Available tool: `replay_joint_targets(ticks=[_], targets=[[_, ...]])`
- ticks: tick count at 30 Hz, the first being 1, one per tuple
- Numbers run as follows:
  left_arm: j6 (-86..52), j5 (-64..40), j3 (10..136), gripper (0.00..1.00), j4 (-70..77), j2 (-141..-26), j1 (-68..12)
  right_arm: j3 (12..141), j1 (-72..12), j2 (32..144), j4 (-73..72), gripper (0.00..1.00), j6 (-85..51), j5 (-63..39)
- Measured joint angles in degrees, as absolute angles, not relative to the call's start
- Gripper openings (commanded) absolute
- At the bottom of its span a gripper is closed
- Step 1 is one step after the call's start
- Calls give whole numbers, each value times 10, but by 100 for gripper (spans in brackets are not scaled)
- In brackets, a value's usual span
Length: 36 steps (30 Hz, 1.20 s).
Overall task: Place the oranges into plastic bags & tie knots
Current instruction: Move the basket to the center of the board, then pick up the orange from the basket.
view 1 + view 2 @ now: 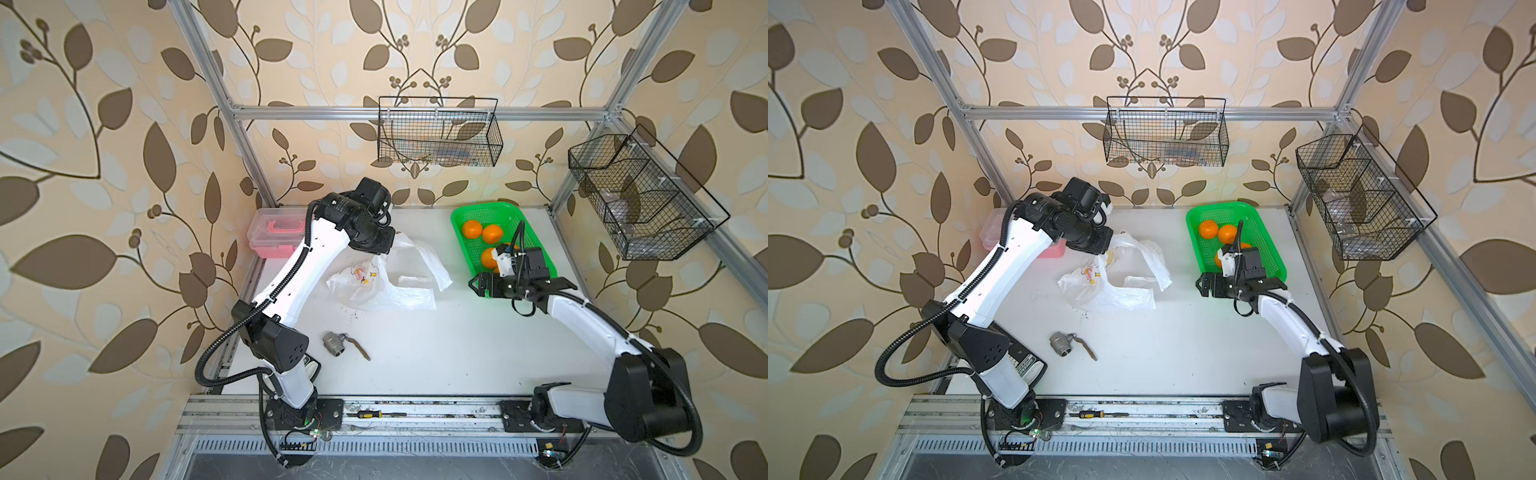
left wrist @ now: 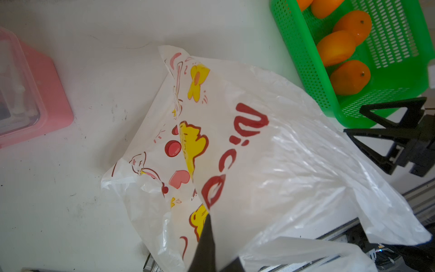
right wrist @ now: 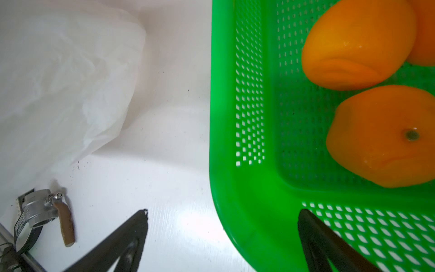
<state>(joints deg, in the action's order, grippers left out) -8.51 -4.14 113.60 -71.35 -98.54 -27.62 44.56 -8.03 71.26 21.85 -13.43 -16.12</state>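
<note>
- Left gripper point(image 2: 208, 223): closed tight, pinching an edge of the plastic bag point(image 1: 376, 289).
- Right gripper point(image 3: 223, 212): spread wide, empty, straddling the green basket point(image 3: 231, 183) wall.
- Bag handles trail toward the basket.

Bright-orange oranges point(image 2: 350, 76), green perforated basket point(image 2: 303, 58), white bag point(image 2: 282, 164) with red and yellow cartoons, pink box point(image 2: 47, 94)
</note>
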Motion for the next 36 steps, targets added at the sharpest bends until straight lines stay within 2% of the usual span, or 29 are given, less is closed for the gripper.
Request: replay_joint_targets(ticks=[7, 12, 18, 23, 30, 36], targets=[[-85, -46, 1141, 0, -714, -990, -269, 374, -86, 569, 298, 99, -170, -155], [-85, -55, 1148, 0, -716, -992, -269, 404, -86, 551, 348, 100, -186, -127], [-84, -61, 1149, 0, -719, -997, -269, 491, -58, 628, 347, 100, -177, -41], [-83, -70, 1149, 0, -719, -998, -269, 538, -49, 751, 321, 99, -164, 10], [-78, -72, 1149, 0, -720, -998, -269, 595, -53, 888, 291, 99, -159, 52], [-78, -73, 1149, 0, -720, -998, -269, 626, -57, 955, 272, 95, -156, 60]])
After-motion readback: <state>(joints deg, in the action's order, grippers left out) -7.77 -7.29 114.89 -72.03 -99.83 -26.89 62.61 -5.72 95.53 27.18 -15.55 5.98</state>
